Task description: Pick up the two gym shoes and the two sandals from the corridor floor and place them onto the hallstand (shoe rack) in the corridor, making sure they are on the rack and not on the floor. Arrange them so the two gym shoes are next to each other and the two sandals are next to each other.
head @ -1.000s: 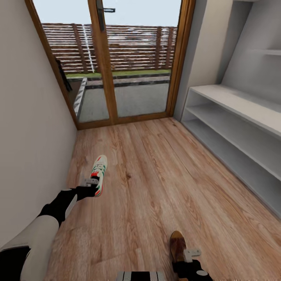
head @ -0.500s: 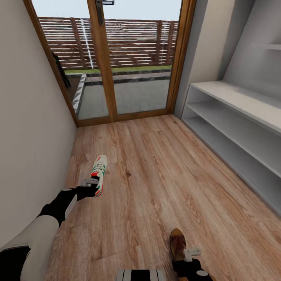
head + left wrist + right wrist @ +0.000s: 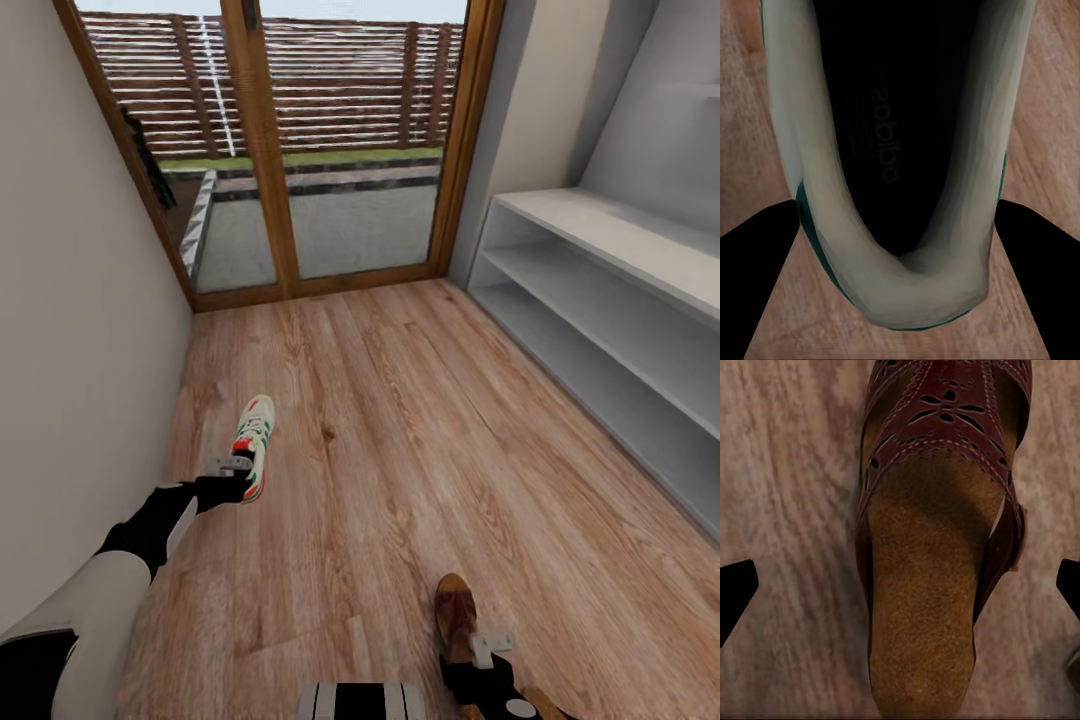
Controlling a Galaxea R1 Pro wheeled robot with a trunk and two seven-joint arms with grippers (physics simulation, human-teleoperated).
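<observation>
In the head view's lower left, the left gripper [image 3: 243, 478] sits at the heel of a gym shoe [image 3: 255, 437]; in the left wrist view its dark fingers [image 3: 765, 247] press both sides of the shoe's padded off-white heel collar [image 3: 900, 292], pinching it. At the lower middle, the right gripper [image 3: 478, 655] hangs over a sandal [image 3: 456, 618]; in the right wrist view its fingertips [image 3: 733, 592] stand spread, well apart from the brown stitched leather strap and grainy tan footbed [image 3: 922, 607]. Grained wood-plank floor [image 3: 400, 440] lies beneath. The smooth grey-white hallstand [image 3: 610, 290] fills the right.
</observation>
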